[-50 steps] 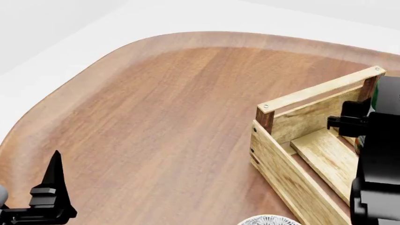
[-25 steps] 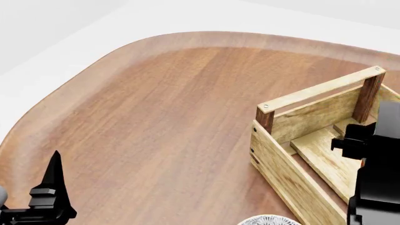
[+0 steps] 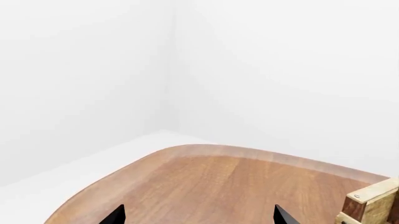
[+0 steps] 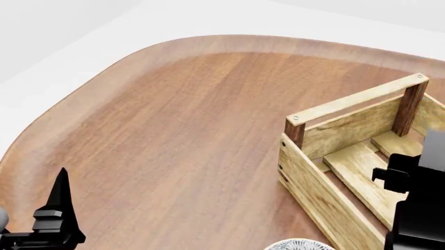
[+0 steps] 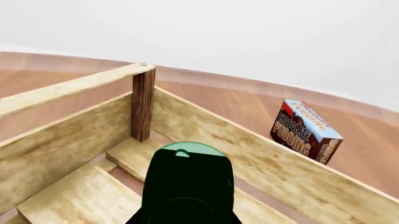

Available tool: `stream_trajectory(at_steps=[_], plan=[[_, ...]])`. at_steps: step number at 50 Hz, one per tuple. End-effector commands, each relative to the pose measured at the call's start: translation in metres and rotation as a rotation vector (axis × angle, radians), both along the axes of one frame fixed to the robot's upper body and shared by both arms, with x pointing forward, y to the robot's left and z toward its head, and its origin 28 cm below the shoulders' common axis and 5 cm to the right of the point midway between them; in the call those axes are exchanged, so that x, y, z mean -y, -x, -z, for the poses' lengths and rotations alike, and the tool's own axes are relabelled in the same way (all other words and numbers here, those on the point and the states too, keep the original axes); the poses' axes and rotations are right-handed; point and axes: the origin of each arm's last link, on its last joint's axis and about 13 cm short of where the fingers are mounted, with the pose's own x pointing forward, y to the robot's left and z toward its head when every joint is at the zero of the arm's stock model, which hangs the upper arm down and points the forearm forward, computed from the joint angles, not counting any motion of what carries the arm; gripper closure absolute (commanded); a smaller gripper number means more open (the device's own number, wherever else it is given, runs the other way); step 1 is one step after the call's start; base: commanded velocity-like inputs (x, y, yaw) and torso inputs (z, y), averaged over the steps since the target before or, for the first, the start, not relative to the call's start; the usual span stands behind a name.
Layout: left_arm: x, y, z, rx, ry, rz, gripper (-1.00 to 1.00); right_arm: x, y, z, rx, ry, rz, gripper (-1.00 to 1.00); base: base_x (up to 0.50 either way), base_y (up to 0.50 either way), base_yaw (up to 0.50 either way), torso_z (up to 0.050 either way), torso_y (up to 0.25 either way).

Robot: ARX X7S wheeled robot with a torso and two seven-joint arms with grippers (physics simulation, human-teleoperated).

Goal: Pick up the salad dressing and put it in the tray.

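Salad dressing (image 5: pixel 187 179): small bottle, round green cap, dark green upper part, upright inside the crate above the slatted floor; label hidden. Tray (image 4: pixel 326 195): open crate of light wooden slats, dark brown corner posts, top rail, resting on the wooden table.

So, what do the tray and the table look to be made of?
The tray: pale, unfinished-looking wooden slats with visible grain, darker brown wooden posts, small metal-like fasteners on the rails. The table: reddish-brown wood or wood veneer, fine grain, smooth matte surface.
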Motion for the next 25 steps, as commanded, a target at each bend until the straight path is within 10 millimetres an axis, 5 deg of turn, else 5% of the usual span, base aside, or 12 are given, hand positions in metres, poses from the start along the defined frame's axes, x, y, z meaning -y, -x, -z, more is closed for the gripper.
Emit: stream_trajectory(at_steps=[1, 25], plan=[[0.000, 0.000, 0.000, 0.001, -0.002, 0.000, -1.00, 0.002, 0.003, 0.003, -0.019, 0.029, 0.033, 1.00, 0.00, 0.00, 0.00, 0.000, 0.000], [0.001, 0.000, -0.001, 0.001, -0.007, 0.000, -1.00, 0.001, 0.009, 0.016, -0.046, 0.018, 0.019, 1.00, 0.00, 0.00, 0.00, 0.000, 0.000]])
